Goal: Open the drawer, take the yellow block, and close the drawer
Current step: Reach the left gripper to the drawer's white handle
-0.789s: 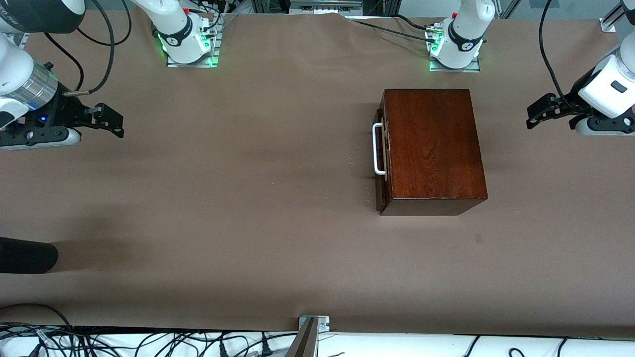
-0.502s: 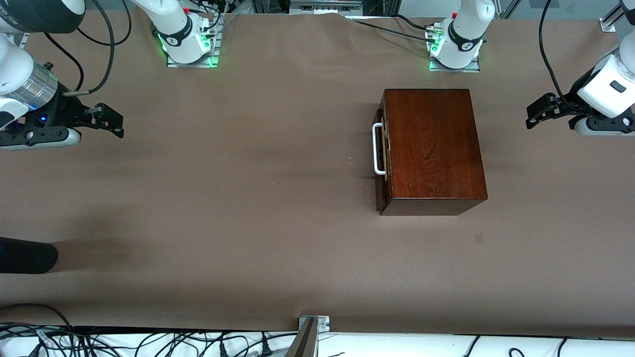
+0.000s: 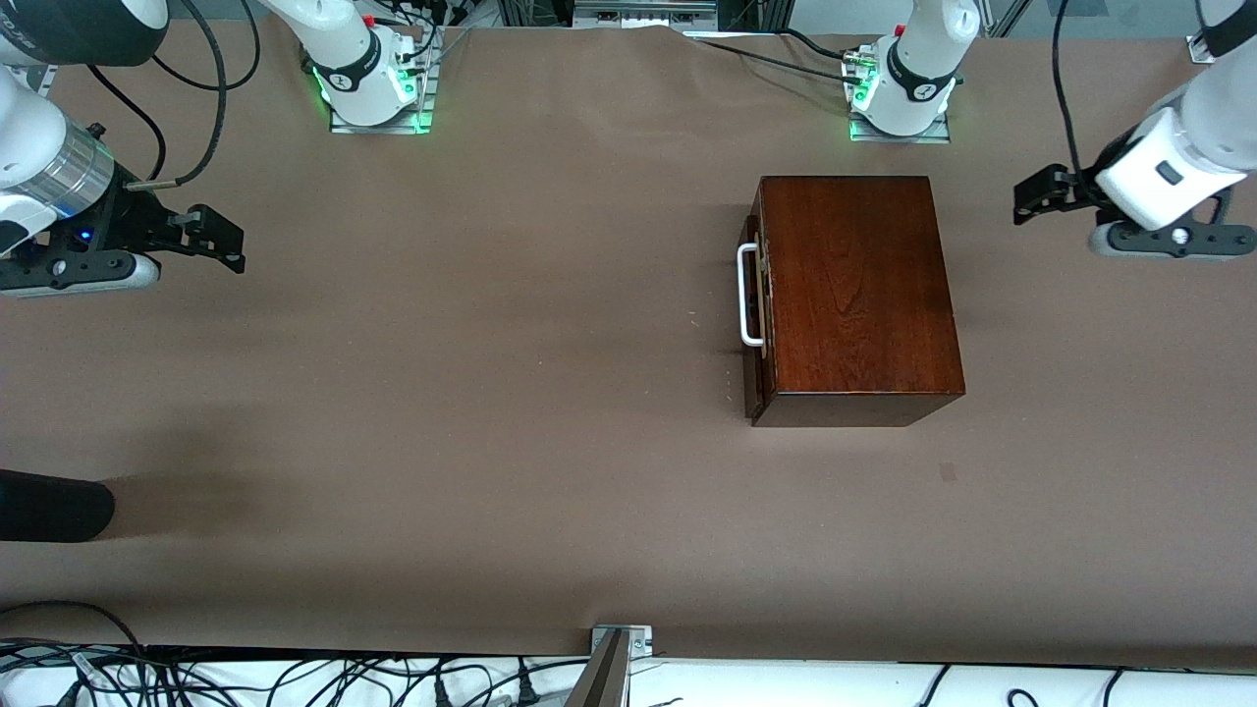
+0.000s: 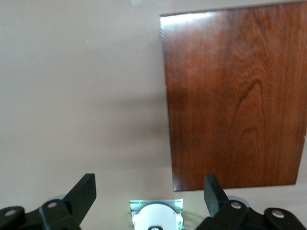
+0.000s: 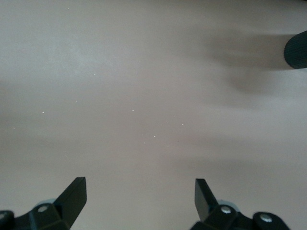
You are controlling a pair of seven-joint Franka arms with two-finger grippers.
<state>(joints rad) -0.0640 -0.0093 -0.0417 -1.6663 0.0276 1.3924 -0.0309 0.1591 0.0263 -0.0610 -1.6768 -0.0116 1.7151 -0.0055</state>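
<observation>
Left gripper (image 3: 1027,201) shifted boxward (fingers apparently apart).

Left gripper (image 4: 148,191) hovering over the tabletop (image 4: 81,96)
Its fingers (image 4: 84,189) are standing wide apart, looking down on the dark wooden box (image 4: 235,96) sitting closed.

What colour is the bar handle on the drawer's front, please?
White; the handle shows best in the front view.
</observation>
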